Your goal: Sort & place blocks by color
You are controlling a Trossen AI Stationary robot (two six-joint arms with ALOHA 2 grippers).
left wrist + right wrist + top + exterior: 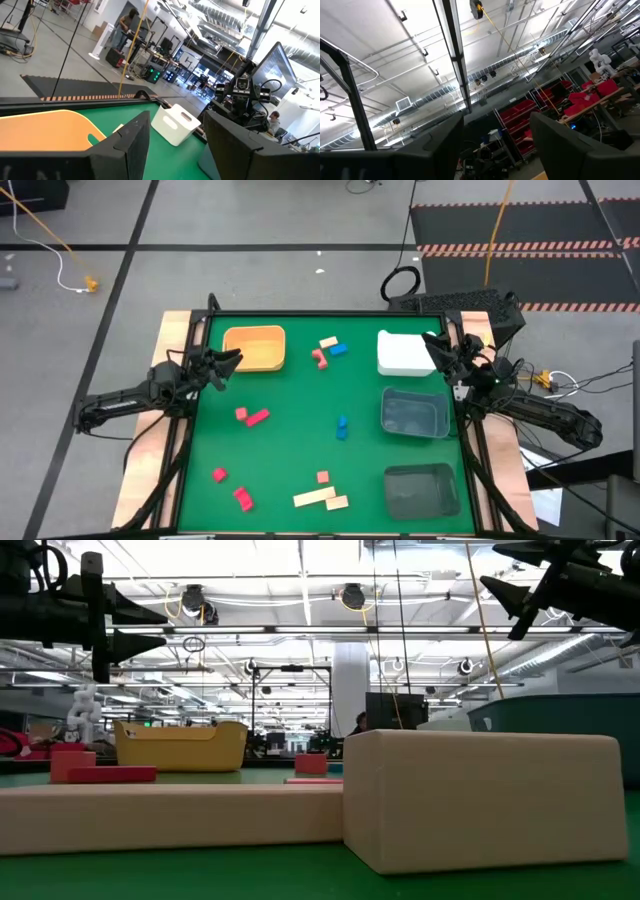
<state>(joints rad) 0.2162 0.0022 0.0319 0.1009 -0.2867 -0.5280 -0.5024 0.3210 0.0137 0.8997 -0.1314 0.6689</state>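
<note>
Small blocks lie scattered flat on the green table (pixel 290 440). A red (pixel 320 358), a tan (pixel 327 341) and a blue block (pixel 338 349) cluster at the far middle. Two red blocks (pixel 252 416) lie left of centre, and a blue one (pixel 342 426) is near the centre. Red blocks (pixel 219 474) (pixel 243 498), a pink one (pixel 322 477) and tan bars (pixel 314 498) (pixel 480 795) lie near the front edge. My left gripper (pixel 232 360) (pixel 177 125) hangs open above the far left, beside the orange tray. My right gripper (pixel 432 343) (pixel 497 122) hangs open above the white tray's right end.
An orange tray (pixel 255 347) stands at the far left and a white tray (pixel 405 352) at the far right. Two grey trays (pixel 415 413) (pixel 420 488) line the right side. The green mat between the block groups is bare.
</note>
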